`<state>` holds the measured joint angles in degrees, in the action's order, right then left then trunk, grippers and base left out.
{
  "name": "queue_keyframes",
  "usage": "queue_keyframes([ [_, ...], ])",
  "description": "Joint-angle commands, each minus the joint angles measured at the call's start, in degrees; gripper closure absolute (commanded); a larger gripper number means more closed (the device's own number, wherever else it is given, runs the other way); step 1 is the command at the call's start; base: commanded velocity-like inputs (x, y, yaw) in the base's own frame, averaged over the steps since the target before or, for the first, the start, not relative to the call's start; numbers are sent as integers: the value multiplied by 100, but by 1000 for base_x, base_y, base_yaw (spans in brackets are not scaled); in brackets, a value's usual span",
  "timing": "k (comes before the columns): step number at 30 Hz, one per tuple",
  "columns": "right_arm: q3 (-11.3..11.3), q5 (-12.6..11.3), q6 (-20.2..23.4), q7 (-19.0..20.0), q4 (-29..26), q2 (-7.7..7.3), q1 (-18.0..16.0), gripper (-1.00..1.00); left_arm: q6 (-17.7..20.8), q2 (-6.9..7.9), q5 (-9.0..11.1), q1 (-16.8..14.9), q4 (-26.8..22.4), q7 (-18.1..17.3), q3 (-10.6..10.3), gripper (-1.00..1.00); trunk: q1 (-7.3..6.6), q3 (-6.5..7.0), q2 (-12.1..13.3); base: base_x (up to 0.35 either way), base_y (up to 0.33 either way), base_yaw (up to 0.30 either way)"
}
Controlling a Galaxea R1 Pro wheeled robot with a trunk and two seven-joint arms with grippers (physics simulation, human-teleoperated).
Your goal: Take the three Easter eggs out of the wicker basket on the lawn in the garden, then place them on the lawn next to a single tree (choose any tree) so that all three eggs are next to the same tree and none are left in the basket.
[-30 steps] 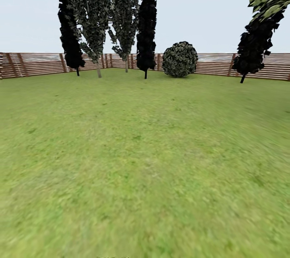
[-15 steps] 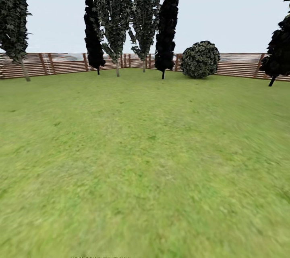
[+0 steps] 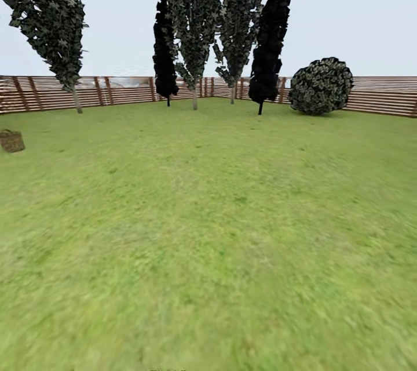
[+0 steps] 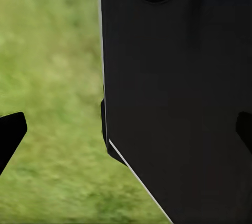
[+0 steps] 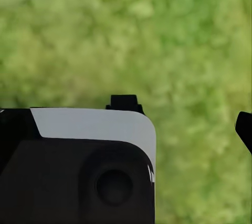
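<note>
At the far left edge of the head view we see the small brown woven wicker basket (image 3: 11,141) sitting on the broad green lawn (image 3: 208,232), well apart from everything else; it is too small for us to tell what lies in it. Behind it, near the brown slatted wooden fence (image 3: 127,90), stands a leaning tree with mottled grey-green foliage and a pale thin trunk (image 3: 49,17). Further right we find a cluster of four tall narrow trees (image 3: 223,23), two of them black-leaved, two mottled, all close before the fence. Right of these a round dark-green bush (image 3: 321,86) rests on the grass just in front of the fence.

In the left wrist view we see the left gripper (image 4: 128,132): one black fingertip (image 4: 10,132) shows at one edge and another at the opposite edge, so the fingers stand wide apart, holding nothing, with a large dark robot body panel (image 4: 178,93) and blurred grass behind. In the right wrist view only one fingertip of the right gripper (image 5: 244,129) shows over grass beside a dark panel with a pale grey band (image 5: 89,156); we cannot tell its spread.
</note>
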<state>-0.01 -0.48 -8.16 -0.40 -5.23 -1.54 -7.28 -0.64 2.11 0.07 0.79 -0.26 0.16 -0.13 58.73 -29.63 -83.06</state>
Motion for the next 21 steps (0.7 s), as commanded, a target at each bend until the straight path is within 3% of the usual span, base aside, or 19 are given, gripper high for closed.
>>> queue_keyframes([
  [1,1,-5,-19,-4,4,0,-2,-100,-7,0,1,0,-3,2,-1,-100,0,-4,-2,0,0,290],
  [21,1,-5,-19,-4,4,-5,-2,-100,-7,0,2,0,-1,2,0,-100,0,-18,-2,0,0,290],
])
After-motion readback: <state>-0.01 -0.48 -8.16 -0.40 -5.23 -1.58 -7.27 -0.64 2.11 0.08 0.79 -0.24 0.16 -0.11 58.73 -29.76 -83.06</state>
